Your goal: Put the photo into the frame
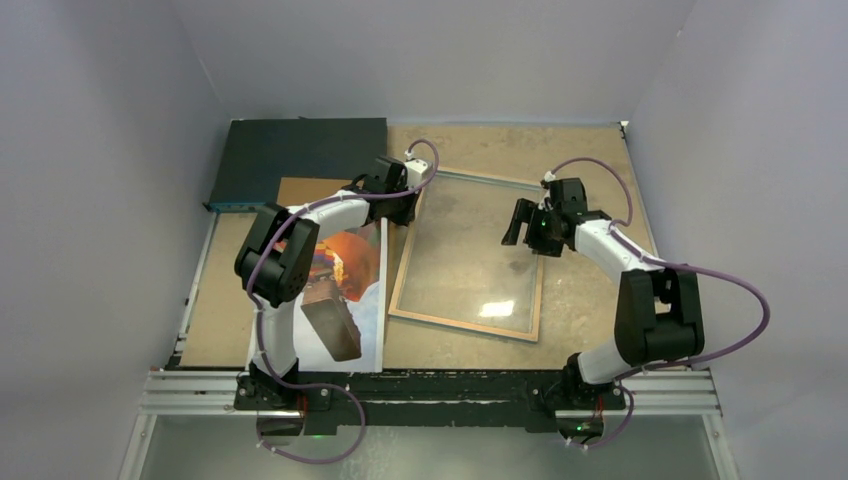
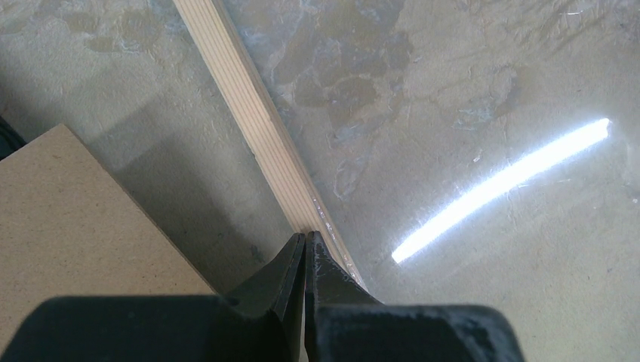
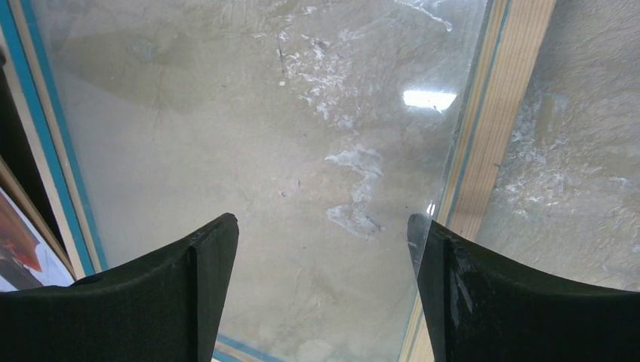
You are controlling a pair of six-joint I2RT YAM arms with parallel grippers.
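The frame lies flat mid-table with its wood-coloured back rim up and the glass showing the table through it. The photo, an orange balloon print, lies left of it, partly under my left arm. My left gripper is shut, with its tips resting at the frame's left rim near the far corner. Nothing shows between its jaws. My right gripper is open and empty above the glass, beside the frame's right rim. A sliver of the photo shows in the right wrist view.
A dark flat box lies at the back left. A plain brown board lies partly under the photo and also shows in the left wrist view. Grey walls enclose the table on three sides.
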